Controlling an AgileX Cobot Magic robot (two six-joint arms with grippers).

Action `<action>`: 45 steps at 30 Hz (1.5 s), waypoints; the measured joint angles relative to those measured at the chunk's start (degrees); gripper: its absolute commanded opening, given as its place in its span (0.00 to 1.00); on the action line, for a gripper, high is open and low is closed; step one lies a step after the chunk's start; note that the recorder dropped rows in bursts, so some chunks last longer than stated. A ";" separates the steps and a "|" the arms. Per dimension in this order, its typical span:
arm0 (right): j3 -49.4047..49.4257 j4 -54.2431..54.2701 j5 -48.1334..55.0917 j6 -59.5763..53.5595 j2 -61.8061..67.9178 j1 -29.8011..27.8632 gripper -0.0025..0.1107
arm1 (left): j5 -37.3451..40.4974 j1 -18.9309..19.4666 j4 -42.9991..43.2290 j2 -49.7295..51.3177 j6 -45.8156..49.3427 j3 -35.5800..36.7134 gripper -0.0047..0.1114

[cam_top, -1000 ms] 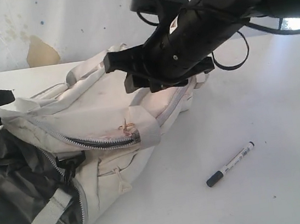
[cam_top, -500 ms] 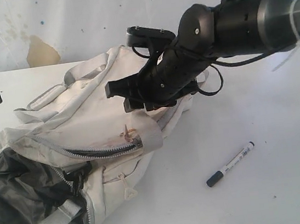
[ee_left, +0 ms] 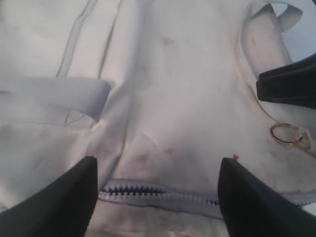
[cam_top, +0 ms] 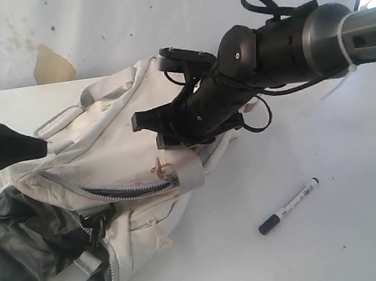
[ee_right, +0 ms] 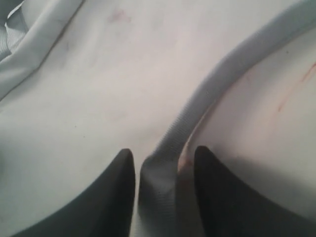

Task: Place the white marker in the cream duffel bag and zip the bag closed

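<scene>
You are working on the cream duffel bag (cam_top: 106, 151), not yet on the white marker (cam_top: 288, 206), which is lying bare on the table (cam_top: 352, 126) to the right of the bag, well apart from both arms. Your right hand (ee_right: 164, 153) is closing around a grey webbing strap (ee_right: 217, 94) on the top of the bag; the strap is lying between the two parted fingers, so there is no hold yet. Your left hand (ee_left: 158, 192) is hanging spread wide and empty over the cream fabric, just above the grey zipper (ee_left: 148, 190). The zipper is standing partly undone, and the dark lining (cam_top: 20, 232) is showing at the bag's near end. This step seems to be about steadying or raising the bag so its mouth is gaping. To do it well, be seating the strap deep between the fingers before you pull, since webbing is likely to slide out of a shallow pinch. Be lifting slowly and straight, watching that the soft fabric is not dragging toward the marker and rolling it away.
</scene>
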 measured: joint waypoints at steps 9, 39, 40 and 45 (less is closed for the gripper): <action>-0.09 0.12 4.49 -0.06 -0.42 0.00 0.02 | -0.63 -5.24 1.64 0.00 1.53 0.00 0.68; 15.84 -27.61 17.98 34.36 -21.62 -0.05 0.03 | -1.07 -8.91 2.04 0.00 6.19 0.00 0.68; 16.35 -27.18 17.66 34.11 -21.62 -0.05 0.04 | -1.07 -8.91 2.04 0.00 6.19 0.00 0.68; 17.17 -13.29 12.25 17.82 -18.06 -0.05 0.42 | -1.07 -8.91 1.71 0.00 6.19 0.00 0.68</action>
